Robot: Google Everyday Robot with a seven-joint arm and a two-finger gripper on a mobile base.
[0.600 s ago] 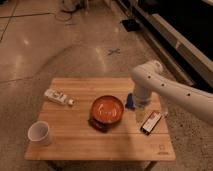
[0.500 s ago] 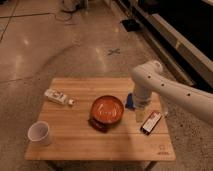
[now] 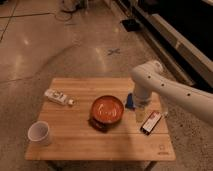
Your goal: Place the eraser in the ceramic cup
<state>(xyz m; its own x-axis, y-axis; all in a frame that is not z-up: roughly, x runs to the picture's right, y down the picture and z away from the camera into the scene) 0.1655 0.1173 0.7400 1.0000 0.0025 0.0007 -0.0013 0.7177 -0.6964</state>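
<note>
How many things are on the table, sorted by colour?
White: 2, the ceramic cup and a long item.
Orange-red: 1, the bowl.
Blue: 1, a small block.
Black: 1, the eraser.
Total: 5.
The end effector hangs between bowl and eraser.

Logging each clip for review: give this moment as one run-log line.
end effector: well above the table between bowl and eraser | eraser: lying on table, right of bowl, ungrasped | cup: upright, front-left corner | phase: pre-grasp
</note>
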